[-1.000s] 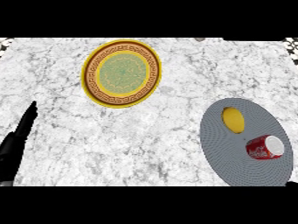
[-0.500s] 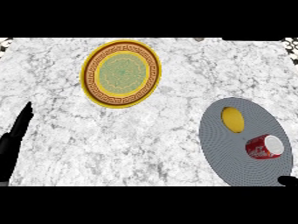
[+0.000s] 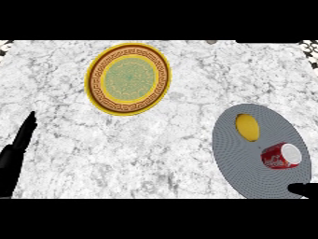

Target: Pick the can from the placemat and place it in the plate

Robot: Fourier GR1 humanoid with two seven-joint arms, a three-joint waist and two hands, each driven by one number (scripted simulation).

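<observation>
A red can (image 3: 279, 157) stands upright on the grey oval placemat (image 3: 242, 164) at the right, its white top facing up. The yellow and green plate (image 3: 92, 81) with a brown patterned rim sits at the far middle left, with nothing on it. My right hand (image 3: 314, 190) comes in at the lower right corner, just below and right of the can; another dark part of it shows at the right edge. It does not touch the can. My left hand (image 3: 10, 161) rests open at the left edge, fingers straight.
A yellow lemon (image 3: 247, 127) lies on the placemat just behind the can. The marble counter (image 3: 168, 140) spreads between plate and placemat. Patterned tiles show at the far corners.
My right hand has come further into view at the lower right, closer to the can. The can, lemon and plate have not moved. The left hand has barely shifted.
</observation>
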